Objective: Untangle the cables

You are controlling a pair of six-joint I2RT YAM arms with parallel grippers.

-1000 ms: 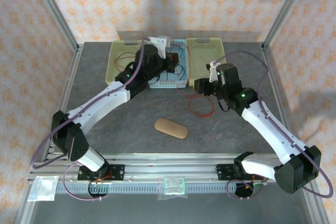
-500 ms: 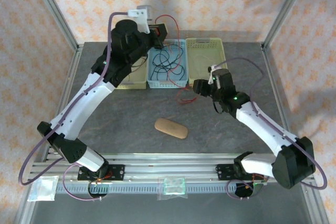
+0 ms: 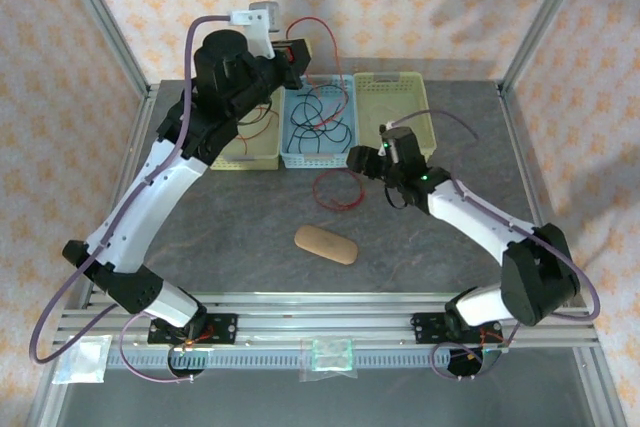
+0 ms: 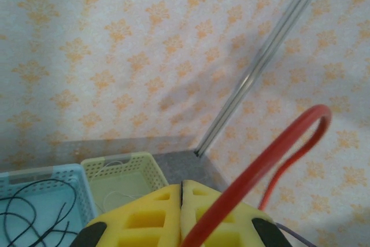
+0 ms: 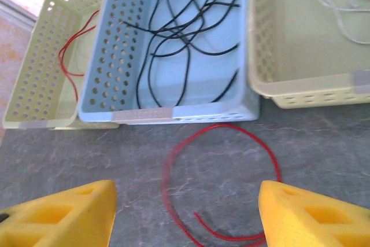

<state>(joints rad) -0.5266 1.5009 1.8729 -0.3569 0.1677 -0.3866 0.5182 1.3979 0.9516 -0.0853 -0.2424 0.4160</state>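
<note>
- Left gripper [image 4: 181, 215]: the yellow moulded fingers are pressed flat together, clamping a thin red cable [image 4: 254, 169]. The cable is smooth and round in section, and it springs upward in a stiff arch. The arm is held high over the baskets, in my judgement to draw this strand free of the others.
- Right gripper [image 5: 185, 217]: the yellow wedge fingers are spread wide and hold nothing. They sit low over a second red cable loop [image 5: 222, 180] lying open on the grey marbled table [image 5: 324, 143], apparently placed to straddle it for a pick.
- At 12 o'clock from the right gripper stands a light blue perforated plastic basket [image 5: 115, 56]. It holds glossy black cables [image 5: 173, 33] in loose, overlapping curls.
- At 10 o'clock is a pale yellow-green perforated basket [image 5: 40, 79] holding one red strand [image 5: 72, 56]. At 1 o'clock a matching pale basket [image 5: 306, 93] holds a pale white cable [image 5: 341, 1]. Each basket appears to take one colour.
- In the top view, a tan oval pad [image 3: 325, 244] lies at 7 o'clock, well apart from every cable.
- I cannot tell whether the held cable joins the table loop.
</note>
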